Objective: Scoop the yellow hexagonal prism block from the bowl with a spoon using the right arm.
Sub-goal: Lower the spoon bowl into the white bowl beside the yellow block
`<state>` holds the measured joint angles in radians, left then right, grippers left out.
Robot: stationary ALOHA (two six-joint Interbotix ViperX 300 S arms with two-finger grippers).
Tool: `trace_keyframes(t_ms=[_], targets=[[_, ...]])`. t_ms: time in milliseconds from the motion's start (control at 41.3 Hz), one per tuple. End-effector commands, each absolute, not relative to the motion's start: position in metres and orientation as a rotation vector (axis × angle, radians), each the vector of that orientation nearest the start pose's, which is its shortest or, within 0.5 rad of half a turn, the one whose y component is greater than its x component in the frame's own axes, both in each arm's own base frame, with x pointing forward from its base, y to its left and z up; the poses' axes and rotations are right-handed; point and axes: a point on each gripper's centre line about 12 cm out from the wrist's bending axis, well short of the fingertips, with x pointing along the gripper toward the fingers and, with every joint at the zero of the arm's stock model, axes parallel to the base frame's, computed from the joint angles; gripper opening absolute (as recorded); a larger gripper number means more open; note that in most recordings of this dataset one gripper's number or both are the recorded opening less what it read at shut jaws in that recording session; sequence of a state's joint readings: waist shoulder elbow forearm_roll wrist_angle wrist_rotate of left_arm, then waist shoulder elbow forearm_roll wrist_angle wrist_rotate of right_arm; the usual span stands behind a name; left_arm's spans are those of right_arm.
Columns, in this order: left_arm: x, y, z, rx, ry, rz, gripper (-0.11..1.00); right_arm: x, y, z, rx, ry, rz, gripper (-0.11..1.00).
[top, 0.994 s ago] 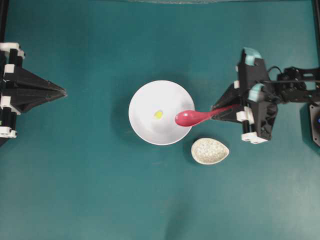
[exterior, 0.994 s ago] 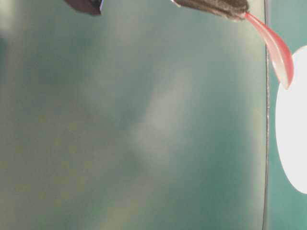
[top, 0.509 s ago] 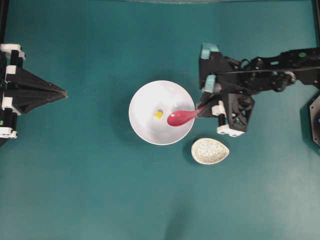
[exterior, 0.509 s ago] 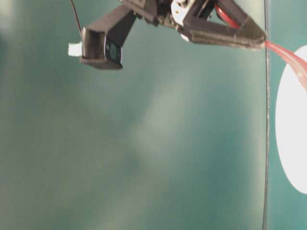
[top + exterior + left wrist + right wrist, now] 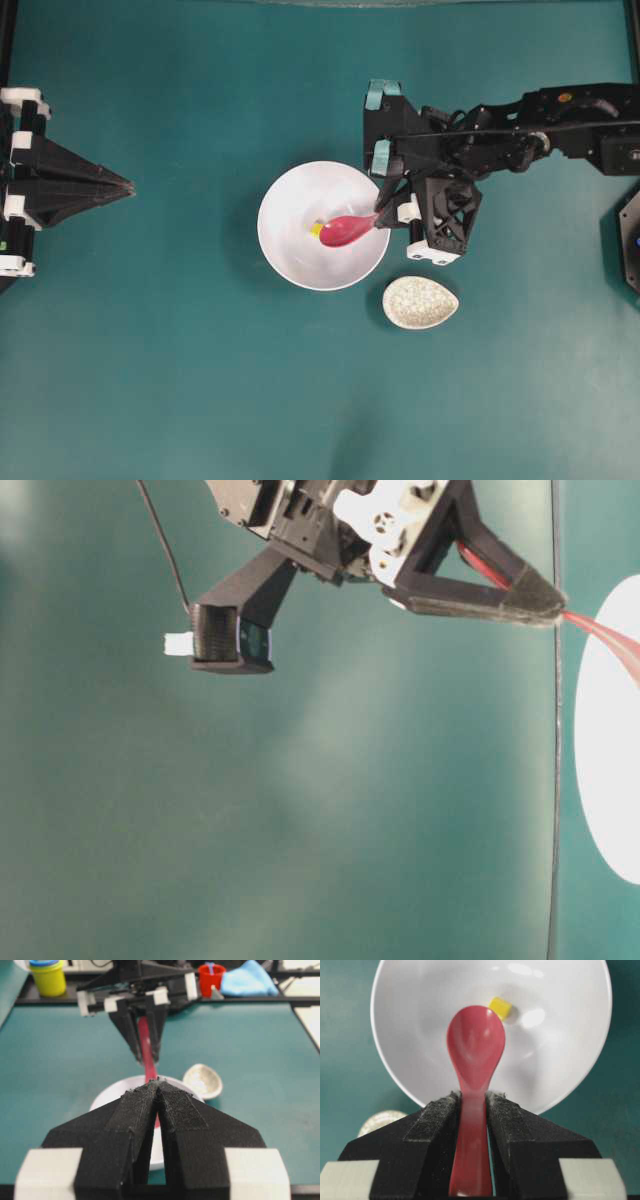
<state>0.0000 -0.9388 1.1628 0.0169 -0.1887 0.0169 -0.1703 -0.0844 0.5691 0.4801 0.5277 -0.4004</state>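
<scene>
In the right wrist view, the right gripper clamps the red soup spoon by its handle, its scoop inside the white bowl; just beyond its tip lies the yellow hexagonal prism block. Far opposite, the left gripper is clenched, holding nothing.

On the teal desk: one white bowl, one yellow block, one red spoon, one speckled spoon rest. Two black end effectors, left and right. Beyond: one yellow tub, one red cup, one blue cloth.
</scene>
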Motion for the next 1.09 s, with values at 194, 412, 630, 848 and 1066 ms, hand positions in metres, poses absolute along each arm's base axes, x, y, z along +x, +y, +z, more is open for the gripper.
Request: trace_keyframes(t_ms=[194, 412, 630, 848, 1066], targets=[[0.207, 0.000, 0.288, 0.038, 0.023, -0.003, 0.05, 0.369, -0.036, 0.195, 0.221, 0.944, 0.042, 0.24], [0.206, 0.000, 0.288, 0.038, 0.021, -0.003, 0.05, 0.371, -0.038, 0.183, 0.222, 0.968, 0.036, 0.24], [0.206, 0.000, 0.287, 0.038, 0.023, -0.003, 0.05, 0.377, -0.042, 0.179, 0.212, 0.939, 0.012, 0.24], [0.206, 0.000, 0.286, 0.038, 0.032, -0.003, 0.05, 0.383, -0.045, 0.179, 0.204, 0.897, -0.012, 0.24], [0.206, 0.000, 0.285, 0.038, 0.037, -0.003, 0.05, 0.387, -0.049, 0.179, 0.197, 0.861, -0.037, 0.24]])
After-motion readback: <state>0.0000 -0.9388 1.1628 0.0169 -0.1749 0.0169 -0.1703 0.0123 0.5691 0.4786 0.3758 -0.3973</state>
